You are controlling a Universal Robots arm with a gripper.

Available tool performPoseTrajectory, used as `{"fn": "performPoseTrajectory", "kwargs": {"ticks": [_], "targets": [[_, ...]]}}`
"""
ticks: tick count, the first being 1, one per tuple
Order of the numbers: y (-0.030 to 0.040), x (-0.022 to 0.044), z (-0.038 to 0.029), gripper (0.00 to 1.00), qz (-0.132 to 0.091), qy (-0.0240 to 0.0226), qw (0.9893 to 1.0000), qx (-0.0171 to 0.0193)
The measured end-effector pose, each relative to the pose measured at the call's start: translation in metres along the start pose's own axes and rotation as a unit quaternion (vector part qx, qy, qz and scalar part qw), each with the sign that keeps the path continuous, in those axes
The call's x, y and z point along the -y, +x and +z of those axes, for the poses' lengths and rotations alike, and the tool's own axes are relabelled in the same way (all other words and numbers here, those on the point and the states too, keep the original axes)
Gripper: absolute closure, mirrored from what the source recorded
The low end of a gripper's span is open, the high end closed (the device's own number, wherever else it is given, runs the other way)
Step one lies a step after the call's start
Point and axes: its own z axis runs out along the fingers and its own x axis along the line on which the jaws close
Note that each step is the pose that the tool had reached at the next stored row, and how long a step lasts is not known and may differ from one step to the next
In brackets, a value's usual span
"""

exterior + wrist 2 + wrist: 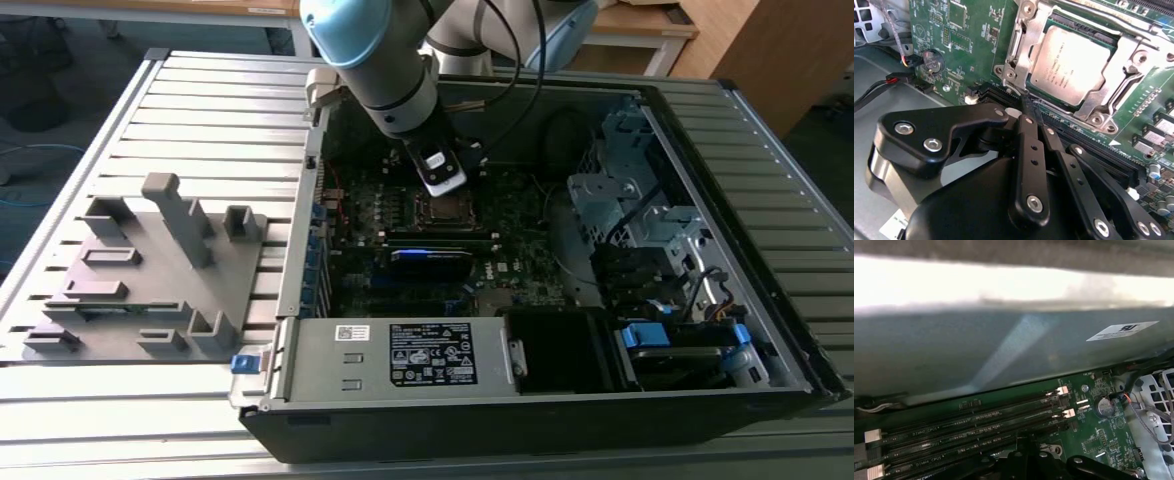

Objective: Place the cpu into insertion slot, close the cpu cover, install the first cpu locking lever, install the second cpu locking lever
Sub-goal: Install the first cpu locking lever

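The cpu (1072,60), a dull silver square, lies flat in the insertion slot (1085,28) on the green motherboard. The cpu cover (1126,55), a silver metal frame, lies down over the chip's edges. A thin metal lever rod (1104,12) runs along one side of the socket. My gripper (1029,106) hangs just off a corner of the socket, its black fingers (1026,145) pressed together with nothing visible between them. In the exterior view the gripper (442,183) hovers right above the socket (447,208) inside the open computer case.
Long black memory slots (954,435) and a coin battery (1104,407) lie beside the socket. The case wall (1004,350) rises close by. A power supply (400,355), drive cages (627,200) and cables crowd the case. A grey fixture (147,270) stands on the table at the exterior view's left.
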Motion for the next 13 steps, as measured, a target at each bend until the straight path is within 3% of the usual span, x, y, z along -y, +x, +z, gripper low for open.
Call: {"fn": "performPoseTrajectory", "kwargs": {"ticks": [5,13], "targets": [[-0.0006,0.0015,-0.0005,0.89,0.004,-0.0084,1.0,-0.0026],[-0.0028,0.0068,-0.0015,0.89,0.006,-0.0126,0.9999,-0.0033]]}}
